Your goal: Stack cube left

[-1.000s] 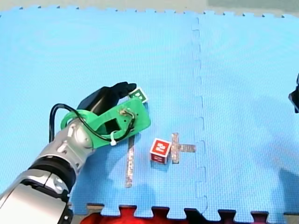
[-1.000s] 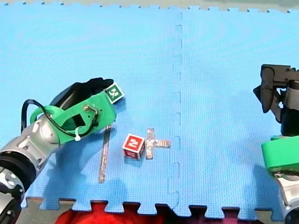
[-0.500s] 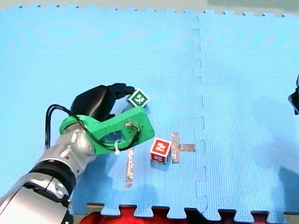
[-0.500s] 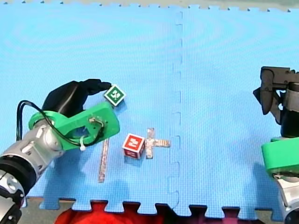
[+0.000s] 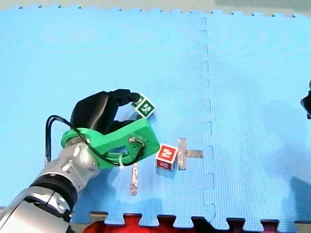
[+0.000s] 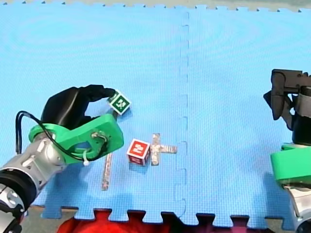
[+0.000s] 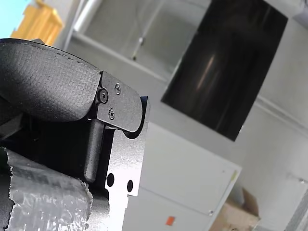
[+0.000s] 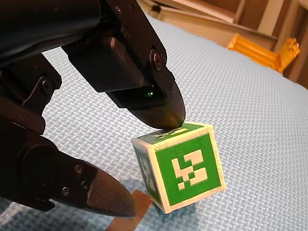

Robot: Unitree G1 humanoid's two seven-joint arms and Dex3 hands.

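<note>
My left hand [image 5: 132,100] is touching a green cube [image 5: 144,107] with a white pattern, with one fingertip, on the blue mat. The second wrist view shows the same green cube [image 8: 180,166] close up, with one black fingertip [image 8: 163,113] pressing on its top edge. A red cube [image 5: 166,155] with a white pattern sits on the mat to the lower right of the green cube, apart from it. My right hand [image 6: 284,97] is at the far right edge, holding nothing.
A cross of silver tape [image 5: 186,154] lies just right of the red cube. A long tape strip [image 5: 134,178] lies below my left wrist. The blue foam mat [image 5: 243,73] has a seam down its middle, and a red surface [image 5: 146,225] borders its near edge.
My left hand has shifted the green cube on the mat and turned its wrist, bringing the cube slightly nearer the red cube. The right hand and red cube have stayed put.
</note>
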